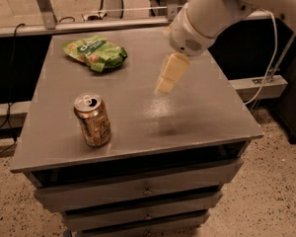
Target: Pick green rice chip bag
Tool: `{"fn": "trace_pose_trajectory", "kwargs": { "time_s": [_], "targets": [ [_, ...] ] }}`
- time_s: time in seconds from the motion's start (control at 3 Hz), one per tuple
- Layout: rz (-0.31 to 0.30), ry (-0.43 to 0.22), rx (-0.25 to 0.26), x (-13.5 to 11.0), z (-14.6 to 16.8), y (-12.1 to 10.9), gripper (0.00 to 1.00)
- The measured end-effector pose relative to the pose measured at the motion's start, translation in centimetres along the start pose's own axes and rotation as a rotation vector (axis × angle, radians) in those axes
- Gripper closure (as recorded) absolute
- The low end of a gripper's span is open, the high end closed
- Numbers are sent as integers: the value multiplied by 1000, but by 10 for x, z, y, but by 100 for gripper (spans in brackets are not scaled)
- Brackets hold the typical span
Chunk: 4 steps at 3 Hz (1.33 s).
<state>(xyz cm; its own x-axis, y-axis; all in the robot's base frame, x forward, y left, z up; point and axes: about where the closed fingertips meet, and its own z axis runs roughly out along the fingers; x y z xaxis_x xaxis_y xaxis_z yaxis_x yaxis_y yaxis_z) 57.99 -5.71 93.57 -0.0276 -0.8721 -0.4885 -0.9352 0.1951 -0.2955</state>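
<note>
The green rice chip bag (95,52) lies flat at the back left of the grey table top (202,117). It is bright green with white lettering and pictures of tan chips. My gripper (168,75) is cream-coloured and hangs from the white arm (212,11) above the middle-right of the table. It is to the right of the bag and a little nearer the front, clear of it and touching nothing.
An orange-gold drink can (92,120) stands upright at the front left of the table. The table has drawers (143,189) below its top. A metal rail (89,26) runs behind it. The arm covers the table's back right corner.
</note>
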Motion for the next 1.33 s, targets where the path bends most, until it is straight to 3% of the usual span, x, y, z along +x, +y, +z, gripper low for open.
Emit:
{"fn": "trace_pose_trajectory", "kwargs": {
  "time_s": [0.33, 0.67, 1.33],
  "targets": [
    [25, -101, -11, -27, 35, -27, 0],
    [25, -101, -11, -27, 35, -27, 0],
    [62, -228, -8, -64, 87, -61, 0]
  ]
}}
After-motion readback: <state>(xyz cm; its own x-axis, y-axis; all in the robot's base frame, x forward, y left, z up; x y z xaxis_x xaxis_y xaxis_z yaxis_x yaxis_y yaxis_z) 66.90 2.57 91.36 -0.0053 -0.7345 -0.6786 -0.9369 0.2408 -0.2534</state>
